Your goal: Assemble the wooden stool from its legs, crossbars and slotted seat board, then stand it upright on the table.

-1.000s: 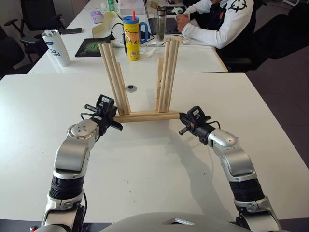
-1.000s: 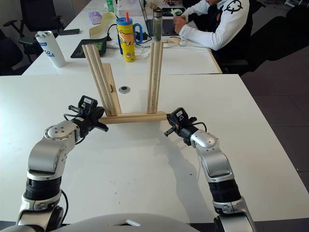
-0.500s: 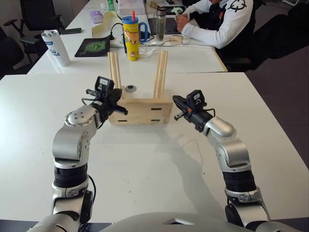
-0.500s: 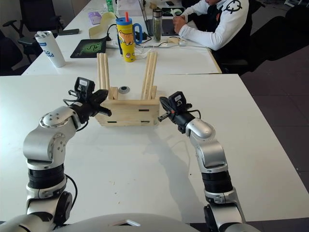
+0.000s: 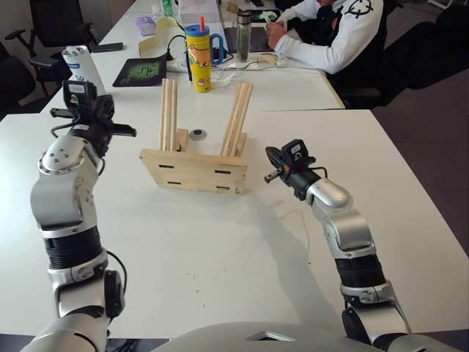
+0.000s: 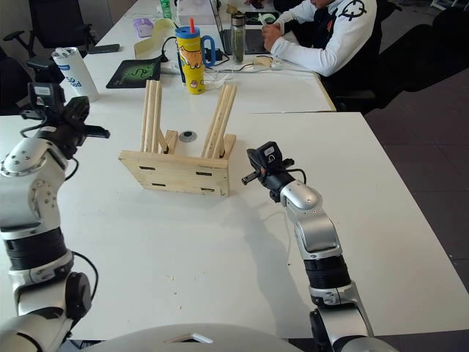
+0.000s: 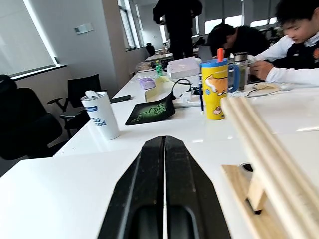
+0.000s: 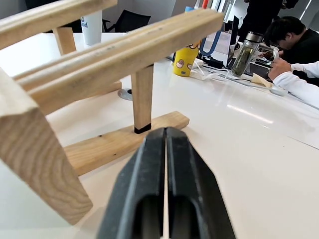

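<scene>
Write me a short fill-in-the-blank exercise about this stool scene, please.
The stool lies on its ___, not upright.
The straw cup beyond its legs is ___.
The left hand and right hand are both ___.
The hand nearer the stool is the ___ one.
Missing words: side; yellow; shut; right.
</scene>
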`<action>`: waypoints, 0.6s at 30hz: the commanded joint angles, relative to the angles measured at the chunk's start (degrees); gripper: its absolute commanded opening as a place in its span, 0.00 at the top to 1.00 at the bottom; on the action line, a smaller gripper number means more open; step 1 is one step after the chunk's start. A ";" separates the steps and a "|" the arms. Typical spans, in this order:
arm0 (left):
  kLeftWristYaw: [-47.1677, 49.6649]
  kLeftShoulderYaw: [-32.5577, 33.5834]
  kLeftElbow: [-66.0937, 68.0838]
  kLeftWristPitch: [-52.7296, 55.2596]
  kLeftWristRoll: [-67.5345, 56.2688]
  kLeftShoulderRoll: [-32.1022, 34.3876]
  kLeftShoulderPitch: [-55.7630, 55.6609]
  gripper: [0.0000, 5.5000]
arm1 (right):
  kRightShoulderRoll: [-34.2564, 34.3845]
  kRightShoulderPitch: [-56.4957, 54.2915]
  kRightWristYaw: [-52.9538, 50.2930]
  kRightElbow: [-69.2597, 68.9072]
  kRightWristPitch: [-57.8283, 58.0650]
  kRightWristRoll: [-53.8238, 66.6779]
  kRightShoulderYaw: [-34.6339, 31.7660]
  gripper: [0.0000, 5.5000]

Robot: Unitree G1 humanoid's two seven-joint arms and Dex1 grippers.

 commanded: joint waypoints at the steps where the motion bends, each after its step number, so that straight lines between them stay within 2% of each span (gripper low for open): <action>1: -5.19 -6.02 13.81 -11.08 5.02 5.90 6.20 1.00 | -0.60 -0.04 -1.36 2.22 0.60 -2.22 0.83 0.99; 4: -6.11 -12.72 25.46 -24.33 10.57 6.93 8.50 1.00 | -0.25 -0.12 -2.07 2.78 0.69 -2.72 0.74 0.99; 8: -6.17 -18.72 39.52 -38.59 14.15 4.46 7.15 1.00 | -0.22 -0.01 -1.99 2.91 0.86 -2.39 1.05 0.99; 13: -7.52 -23.04 44.71 -45.57 15.19 1.10 5.29 1.00 | -0.39 0.13 -2.24 3.68 2.03 -2.87 1.78 0.99; 18: -10.25 -26.69 41.30 -46.94 16.06 -0.74 6.48 1.00 | -0.48 -0.22 -2.82 5.60 2.98 -4.05 2.26 0.99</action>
